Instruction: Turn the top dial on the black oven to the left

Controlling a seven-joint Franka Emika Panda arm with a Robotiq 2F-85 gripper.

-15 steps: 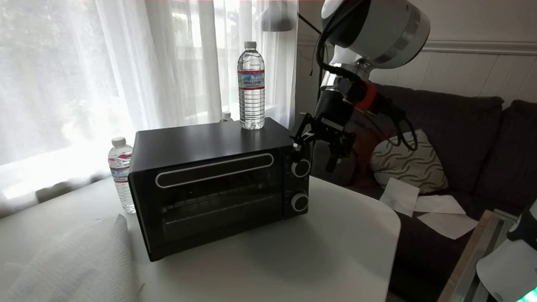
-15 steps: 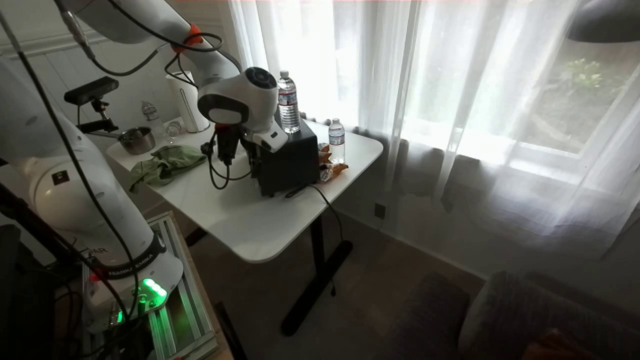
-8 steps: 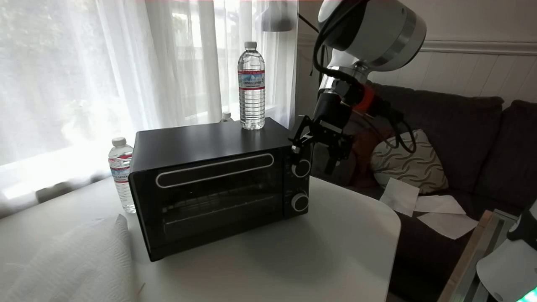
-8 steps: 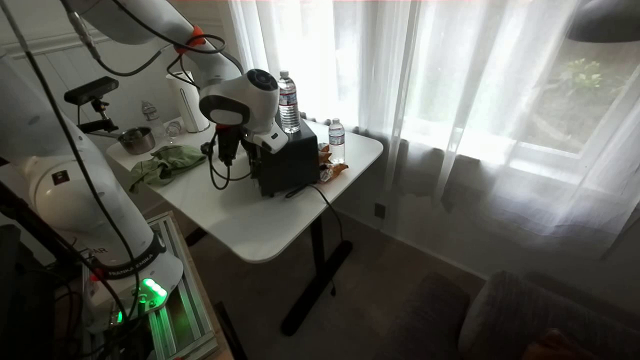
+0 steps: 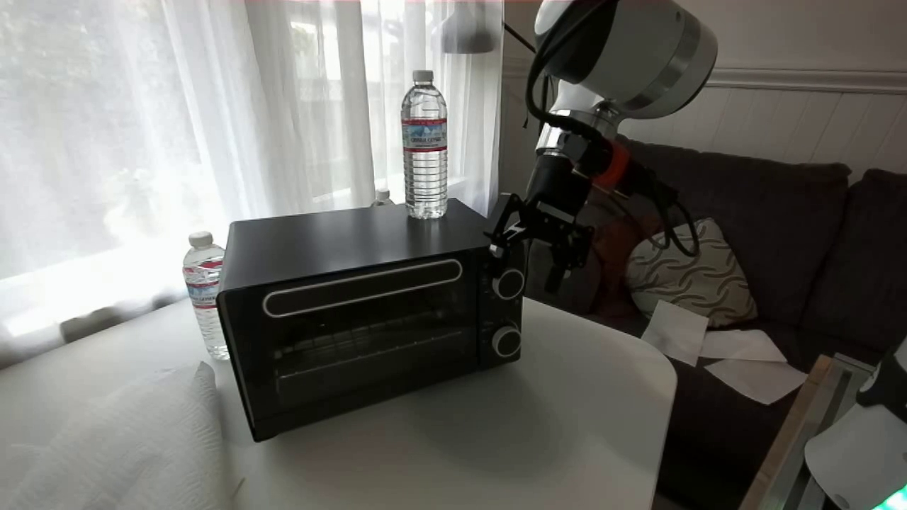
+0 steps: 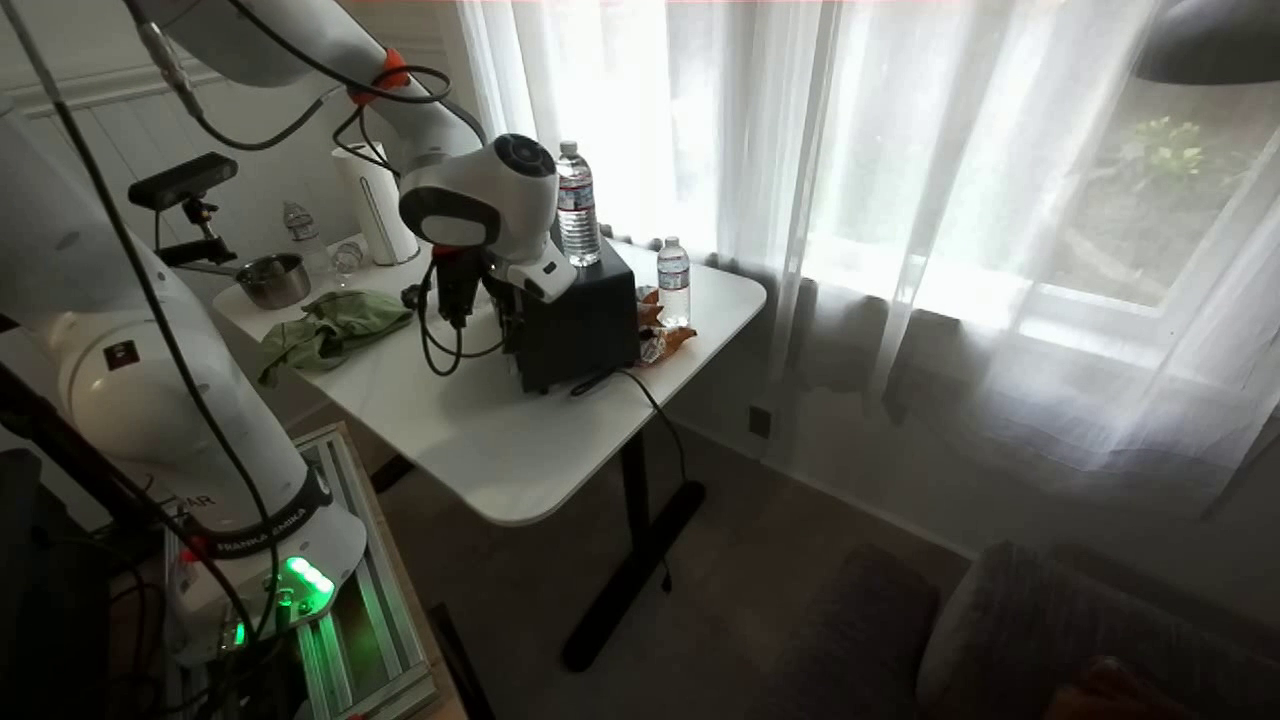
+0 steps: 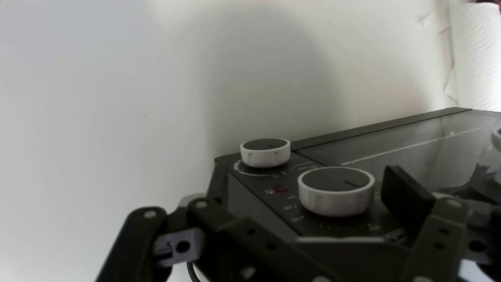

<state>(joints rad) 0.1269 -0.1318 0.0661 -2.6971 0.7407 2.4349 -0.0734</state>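
The black oven (image 5: 347,244) stands on a white table; its dark side shows in an exterior view (image 6: 580,335). Its top dial (image 5: 508,284), dark-faced with a silver rim, is the nearer dial in the wrist view (image 7: 336,196), with its pointer line toward the lower right. The bottom dial (image 5: 506,341) is farther off in the wrist view (image 7: 266,154). My gripper (image 7: 311,183) is open, its fingers spread on either side of the top dial. The right finger is close to the dial with a small gap; the left finger is beyond the oven's edge.
A water bottle (image 5: 425,152) stands on the oven and another (image 5: 205,297) beside it. A paper towel roll (image 5: 134,439) lies on the table (image 5: 567,397). A green cloth (image 6: 340,325), a metal pot (image 6: 275,280) and snack bags (image 6: 663,343) are also on the table.
My gripper has shifted slightly left in an exterior view, along the oven's dial side. The fingers stay open. The oven and dials have not visibly moved.
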